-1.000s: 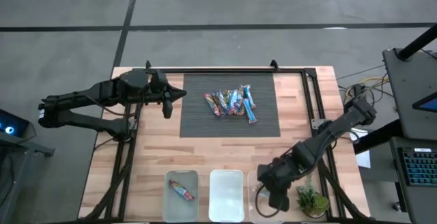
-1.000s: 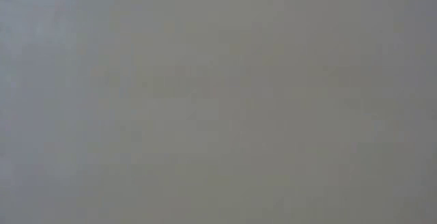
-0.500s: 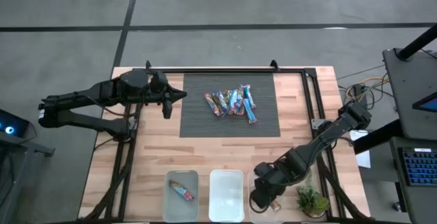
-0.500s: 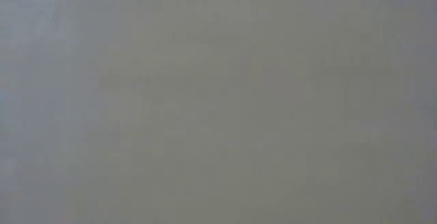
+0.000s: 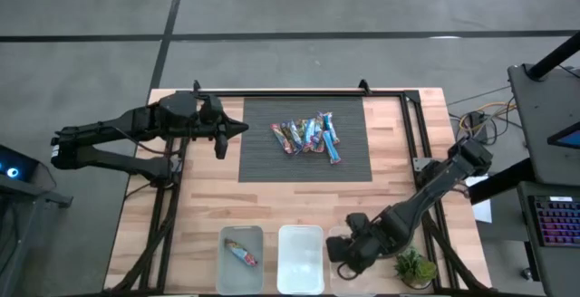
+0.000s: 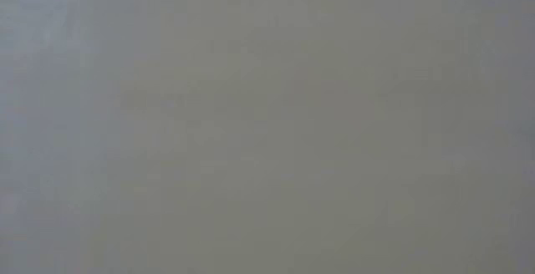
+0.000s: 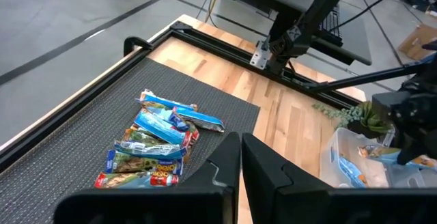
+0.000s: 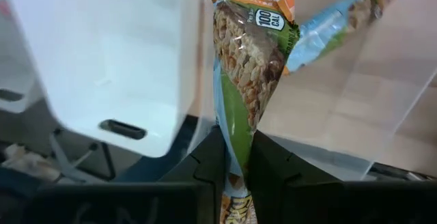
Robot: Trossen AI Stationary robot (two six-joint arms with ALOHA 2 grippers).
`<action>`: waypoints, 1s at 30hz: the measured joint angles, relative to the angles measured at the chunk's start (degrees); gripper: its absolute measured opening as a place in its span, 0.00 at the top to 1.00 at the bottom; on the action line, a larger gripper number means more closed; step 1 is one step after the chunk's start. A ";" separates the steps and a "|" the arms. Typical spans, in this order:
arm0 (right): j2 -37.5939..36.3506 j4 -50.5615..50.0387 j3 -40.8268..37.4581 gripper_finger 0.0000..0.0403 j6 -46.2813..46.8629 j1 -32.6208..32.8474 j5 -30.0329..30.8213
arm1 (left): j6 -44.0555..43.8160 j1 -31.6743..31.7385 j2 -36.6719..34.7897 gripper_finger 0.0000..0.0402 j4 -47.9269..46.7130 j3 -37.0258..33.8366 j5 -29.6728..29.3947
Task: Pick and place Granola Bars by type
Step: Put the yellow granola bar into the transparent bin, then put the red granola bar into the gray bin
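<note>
High view: straight down on whole table (image 5: pixel 208 206). Low view: blank grey. Left wrist and high share the bar pile (image 7: pixel 153 138) on the mat (image 5: pixel 263 152); right wrist close on bins.

My right gripper (image 8: pixel 232 157) pinches a green-and-orange granola bar (image 8: pixel 247 67) between its dark fingers (image 8: pixel 205 162), holding it over a clear bin (image 8: pixel 382 115). A blue-wrapped bar (image 8: pixel 334 19) lies inside, and a white bin (image 8: pixel 102 53) sits beside it.
</note>
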 joint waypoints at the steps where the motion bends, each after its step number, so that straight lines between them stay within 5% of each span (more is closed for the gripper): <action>1: 0.54 0.01 0.00 0.89 0.44 0.14 -0.10 | 0.00 -0.01 0.00 1.00 0.00 0.00 0.00; 16: 3.98 0.12 0.00 0.88 1.43 0.42 -0.86 | -1.40 -0.01 0.00 1.00 0.03 0.00 0.13; 30: 3.98 0.16 0.00 0.62 1.59 0.42 -0.79 | -1.54 0.00 0.00 1.00 0.03 0.00 0.31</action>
